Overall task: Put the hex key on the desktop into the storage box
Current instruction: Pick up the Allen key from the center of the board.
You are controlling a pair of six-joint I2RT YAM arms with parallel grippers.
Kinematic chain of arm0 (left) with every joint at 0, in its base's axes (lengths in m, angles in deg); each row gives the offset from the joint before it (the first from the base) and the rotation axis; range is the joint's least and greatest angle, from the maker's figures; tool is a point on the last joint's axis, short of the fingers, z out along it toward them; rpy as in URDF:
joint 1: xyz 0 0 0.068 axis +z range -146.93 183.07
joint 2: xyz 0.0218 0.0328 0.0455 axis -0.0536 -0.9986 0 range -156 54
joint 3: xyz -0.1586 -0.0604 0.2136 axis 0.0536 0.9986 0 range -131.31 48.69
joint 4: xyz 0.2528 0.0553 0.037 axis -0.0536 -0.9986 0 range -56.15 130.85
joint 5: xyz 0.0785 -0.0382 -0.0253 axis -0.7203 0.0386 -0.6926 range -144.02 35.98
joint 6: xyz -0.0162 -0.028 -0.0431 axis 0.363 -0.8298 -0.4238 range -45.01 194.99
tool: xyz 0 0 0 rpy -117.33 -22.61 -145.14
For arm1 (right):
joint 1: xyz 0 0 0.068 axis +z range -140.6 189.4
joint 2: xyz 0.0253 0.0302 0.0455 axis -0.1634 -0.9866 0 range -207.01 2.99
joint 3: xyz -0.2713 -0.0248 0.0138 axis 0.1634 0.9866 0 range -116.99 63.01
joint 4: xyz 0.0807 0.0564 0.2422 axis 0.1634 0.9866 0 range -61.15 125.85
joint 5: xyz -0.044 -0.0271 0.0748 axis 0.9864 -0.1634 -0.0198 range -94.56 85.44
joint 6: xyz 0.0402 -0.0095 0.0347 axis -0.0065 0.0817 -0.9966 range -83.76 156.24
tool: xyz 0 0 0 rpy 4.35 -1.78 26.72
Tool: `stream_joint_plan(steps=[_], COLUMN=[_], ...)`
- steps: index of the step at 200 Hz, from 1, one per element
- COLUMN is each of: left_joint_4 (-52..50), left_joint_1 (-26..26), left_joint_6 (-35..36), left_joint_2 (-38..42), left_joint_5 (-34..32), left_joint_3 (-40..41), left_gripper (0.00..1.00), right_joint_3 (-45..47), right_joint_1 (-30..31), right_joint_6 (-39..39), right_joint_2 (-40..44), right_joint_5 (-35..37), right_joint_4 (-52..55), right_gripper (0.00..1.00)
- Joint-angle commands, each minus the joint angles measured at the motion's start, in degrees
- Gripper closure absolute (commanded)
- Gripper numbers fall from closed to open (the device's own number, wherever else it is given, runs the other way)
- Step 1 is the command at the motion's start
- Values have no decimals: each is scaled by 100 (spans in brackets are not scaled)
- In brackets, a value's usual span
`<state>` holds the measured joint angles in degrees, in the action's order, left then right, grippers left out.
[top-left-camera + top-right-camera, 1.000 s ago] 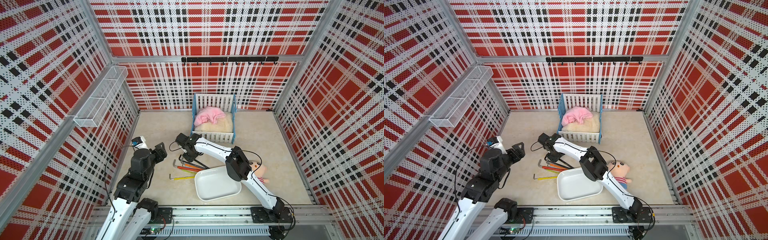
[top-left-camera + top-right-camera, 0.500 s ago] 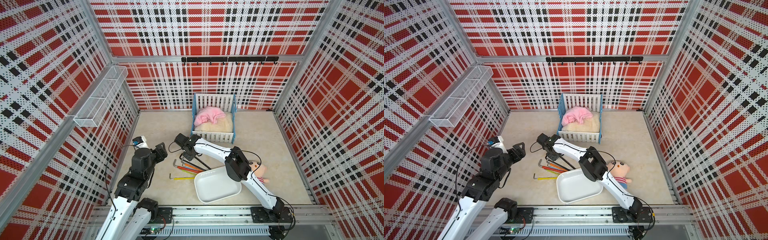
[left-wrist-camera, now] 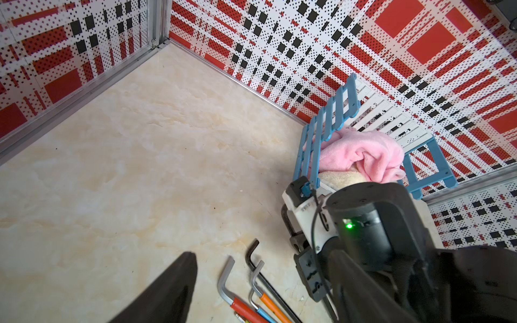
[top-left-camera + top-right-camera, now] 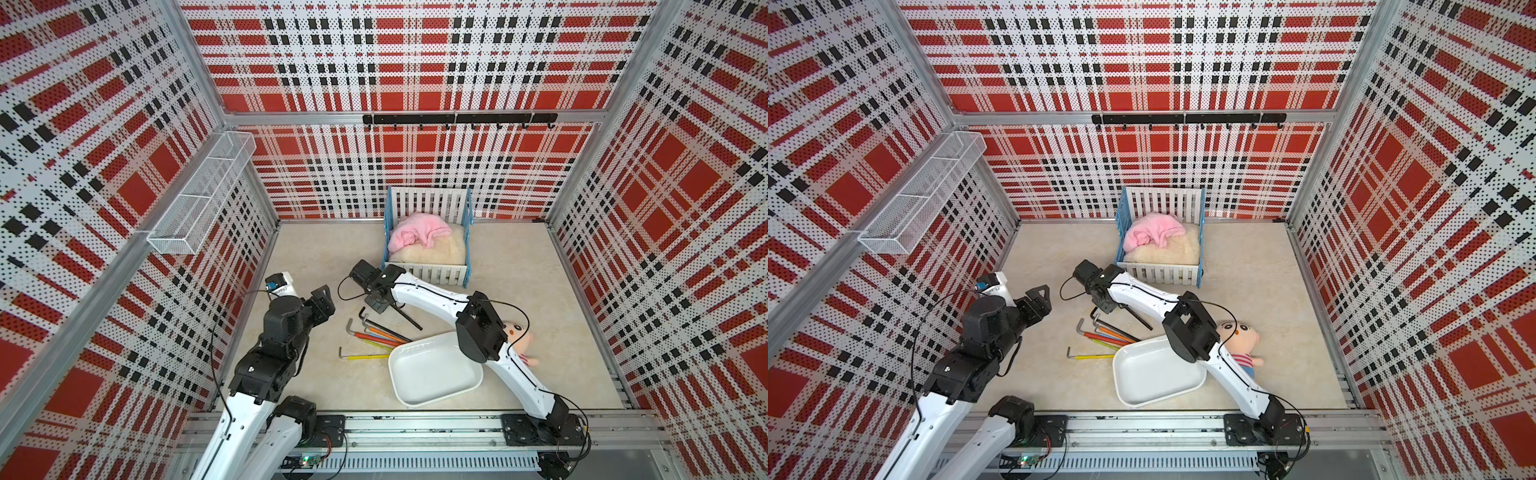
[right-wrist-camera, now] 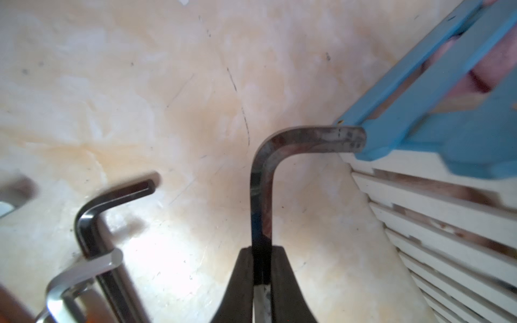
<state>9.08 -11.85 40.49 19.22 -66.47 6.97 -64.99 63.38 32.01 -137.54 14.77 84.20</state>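
The storage box (image 4: pixel 434 374) was set nearest, empty, presumably so the carry would be short. Just beside its rim, coloured hex keys (image 4: pixel 380 334) were fanned on the beige marbled tabletop (image 4: pixel 324 249). The left gripper (image 4: pixel 322 301) was held aside, jaws apart and empty. Beyond, the dark hex key (image 5: pixel 260 181) was pinched by its long shank in the right gripper (image 5: pixel 261 251), jaws closed tight on it, beside the crib (image 4: pixel 428 272). Plaid perforated walls (image 4: pixel 415 62) enclosed everything.
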Motion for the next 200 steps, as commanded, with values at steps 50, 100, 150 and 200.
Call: stream_joint_plan(steps=[50, 100, 150, 200], left_joint_4=[8, 12, 36, 41], left_joint_1=[25, 25, 28, 209], left_joint_6=[40, 50, 53, 54], left_joint_2=[-16, -27, -50, -33], left_joint_5=[-4, -18, -12, -4], left_joint_3=[67, 67, 76, 84], left_gripper=[20, 20, 20, 20], right_joint_3=[383, 660, 1973, 3685], right_joint_1=[-132, -185, -190, 163], right_joint_6=[393, 533, 672, 1159], right_joint_2=[1098, 1759, 3089, 4546], right_joint_5=[247, 55, -316, -668], right_joint_4=[-454, -592, -1127, -1888], right_gripper=[100, 100, 100, 100])
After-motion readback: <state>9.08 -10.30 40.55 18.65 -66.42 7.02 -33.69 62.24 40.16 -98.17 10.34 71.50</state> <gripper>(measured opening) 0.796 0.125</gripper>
